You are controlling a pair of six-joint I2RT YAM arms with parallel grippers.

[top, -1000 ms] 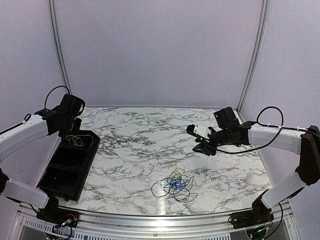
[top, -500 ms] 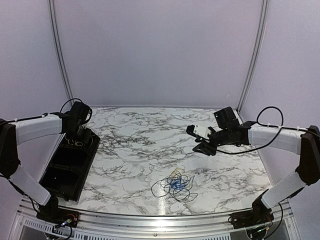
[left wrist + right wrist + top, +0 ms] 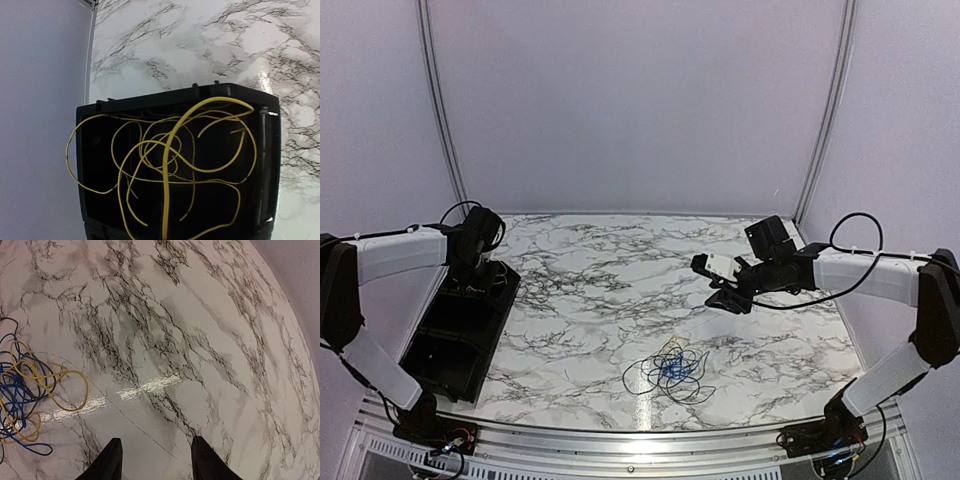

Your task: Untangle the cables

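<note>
A tangle of cables (image 3: 670, 370), blue, yellow and black, lies on the marble table near the front; it also shows at the left edge of the right wrist view (image 3: 22, 390). A separate yellow cable (image 3: 170, 150) sits in loose loops in the far compartment of the black tray (image 3: 150, 97). One strand of it rises to the bottom centre of the left wrist view, where the fingers are out of frame. My left gripper (image 3: 470, 268) is low over that compartment. My right gripper (image 3: 156, 462) is open and empty above bare table, behind and to the right of the tangle (image 3: 708, 280).
The black tray (image 3: 440, 350) has several compartments and stands along the table's left edge. A hair-thin black wire (image 3: 135, 422) runs out from the tangle across the table under my right gripper. Purple walls close in the back and sides.
My left arm has come down from a raised pose and lowered the yellow cable into the tray's far compartment. My right arm has barely moved.
</note>
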